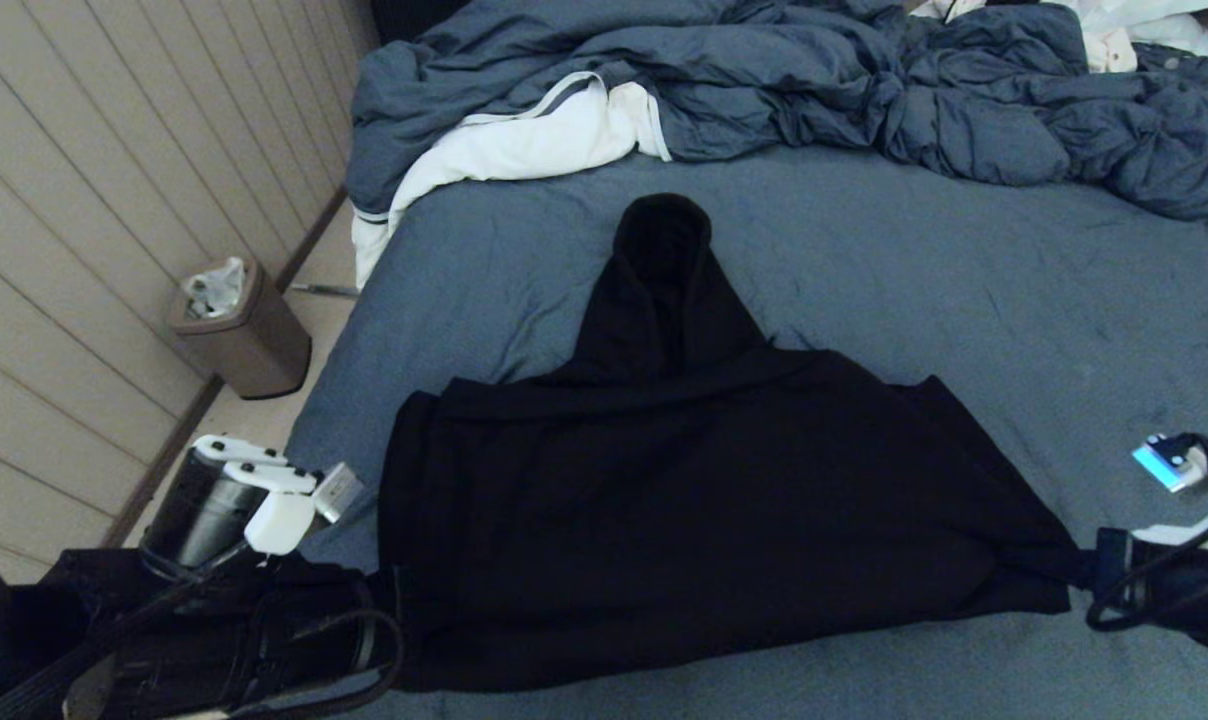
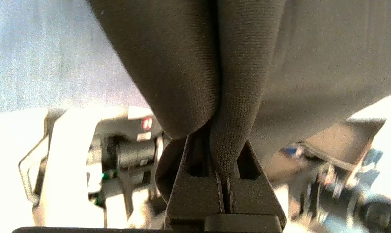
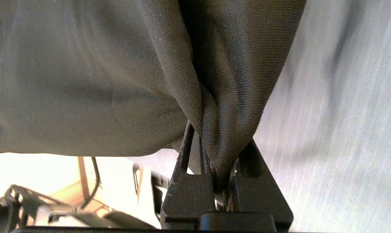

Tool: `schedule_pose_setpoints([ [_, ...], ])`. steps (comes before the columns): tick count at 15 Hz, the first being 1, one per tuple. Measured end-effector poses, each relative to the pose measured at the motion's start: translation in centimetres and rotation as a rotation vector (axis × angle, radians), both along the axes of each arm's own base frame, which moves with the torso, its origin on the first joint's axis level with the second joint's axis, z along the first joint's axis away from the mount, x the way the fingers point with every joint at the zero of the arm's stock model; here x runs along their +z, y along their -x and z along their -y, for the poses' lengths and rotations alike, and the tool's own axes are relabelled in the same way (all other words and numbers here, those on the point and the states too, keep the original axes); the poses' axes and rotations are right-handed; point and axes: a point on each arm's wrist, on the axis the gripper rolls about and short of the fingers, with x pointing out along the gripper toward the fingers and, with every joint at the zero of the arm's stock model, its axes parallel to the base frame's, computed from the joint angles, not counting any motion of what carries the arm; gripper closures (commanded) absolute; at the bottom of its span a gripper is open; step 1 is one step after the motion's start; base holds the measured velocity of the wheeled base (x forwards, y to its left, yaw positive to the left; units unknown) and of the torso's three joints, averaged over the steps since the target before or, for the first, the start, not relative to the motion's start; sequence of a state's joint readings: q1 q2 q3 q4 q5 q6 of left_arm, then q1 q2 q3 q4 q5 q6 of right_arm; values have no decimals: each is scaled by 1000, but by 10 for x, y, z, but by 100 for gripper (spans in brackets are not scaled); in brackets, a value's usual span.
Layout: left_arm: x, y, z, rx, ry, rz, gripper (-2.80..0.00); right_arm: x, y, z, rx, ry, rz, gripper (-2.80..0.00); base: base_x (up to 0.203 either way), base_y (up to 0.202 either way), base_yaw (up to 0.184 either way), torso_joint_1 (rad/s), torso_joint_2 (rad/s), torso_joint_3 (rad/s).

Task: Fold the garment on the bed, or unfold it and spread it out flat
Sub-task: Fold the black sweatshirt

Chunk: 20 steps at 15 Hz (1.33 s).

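Black hoodie point(image 1: 704, 500) mid-bed point(image 1: 964, 280), hood far. Left gripper point(image 1: 389, 600) and right gripper point(image 1: 1089, 575) each clenched on a near hem corner; hem stretched left-right between them, body lying beyond.

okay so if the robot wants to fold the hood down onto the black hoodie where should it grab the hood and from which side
Probably the hood's far tip, come at from above: it lies flat on the bed, narrowing to a rounded end pointing at the duvet, so a pinch there could draw it back over the hoodie. Both tools are busy: left tool and right tool each clamp a near corner.
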State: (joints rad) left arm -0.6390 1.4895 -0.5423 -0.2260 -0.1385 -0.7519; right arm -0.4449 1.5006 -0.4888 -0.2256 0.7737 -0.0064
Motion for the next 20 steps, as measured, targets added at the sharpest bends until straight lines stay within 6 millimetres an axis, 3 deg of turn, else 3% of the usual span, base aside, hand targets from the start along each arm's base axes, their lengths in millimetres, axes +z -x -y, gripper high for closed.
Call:
schedule_pose_setpoints([
  [5, -6, 20, -7, -31, -7, -7, 0, 2, 40, -18, 19, 28, -32, 0, 0, 0, 0, 0, 0, 0],
  [6, -7, 20, -7, -31, -9, -11, -280, 3, 41, -18, 15, 44, -29, 0, 0, 0, 0, 0, 0, 0],
  [15, -8, 18, -8, -8, -15, -12, -280, -14, 36, -3, 3, 134, -72, 0, 0, 0, 0, 0, 0, 0],
  [20, 12, 13, -18, 49, 48, 83, -280, -19, 34, 1, -3, 122, -97, 0, 0, 0, 0, 0, 0, 0],
])
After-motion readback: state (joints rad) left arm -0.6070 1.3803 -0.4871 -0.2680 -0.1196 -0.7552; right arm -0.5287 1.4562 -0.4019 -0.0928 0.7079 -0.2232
